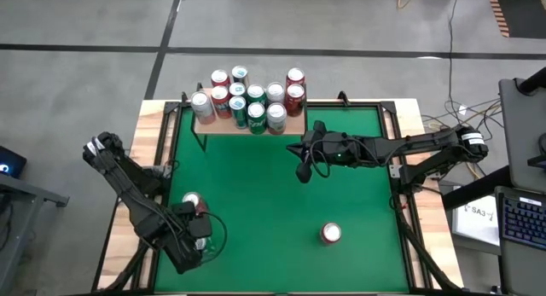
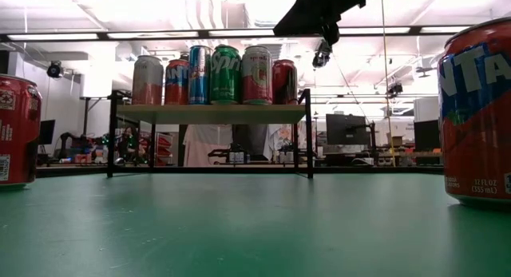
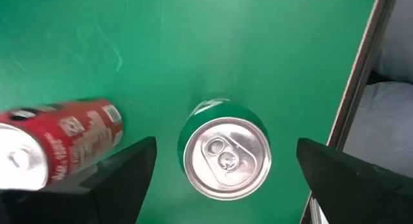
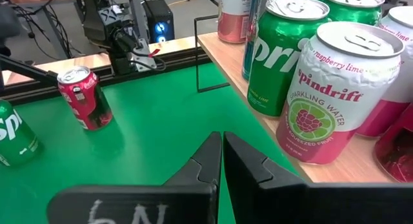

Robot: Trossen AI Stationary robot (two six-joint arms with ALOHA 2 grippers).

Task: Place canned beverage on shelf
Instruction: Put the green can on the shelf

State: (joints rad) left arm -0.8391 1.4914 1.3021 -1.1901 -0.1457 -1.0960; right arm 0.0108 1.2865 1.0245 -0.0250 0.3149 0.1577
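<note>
Green can (image 3: 224, 156) is framed upright between the wide-spread left end effector (image 3: 226, 185); its smooth, light, dentable sides should be gripped mid-height.

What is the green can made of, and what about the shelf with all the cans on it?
The green can looks like thin metal, probably aluminium: its top is shiny silver with a pull tab, and its side is painted green. The shelf looks like pale, matte wood with a faint grain, on thin black legs that seem metal.

green table top (image 1: 273, 194), keyboard (image 1: 522, 217), grey floor (image 1: 85, 40)
</note>
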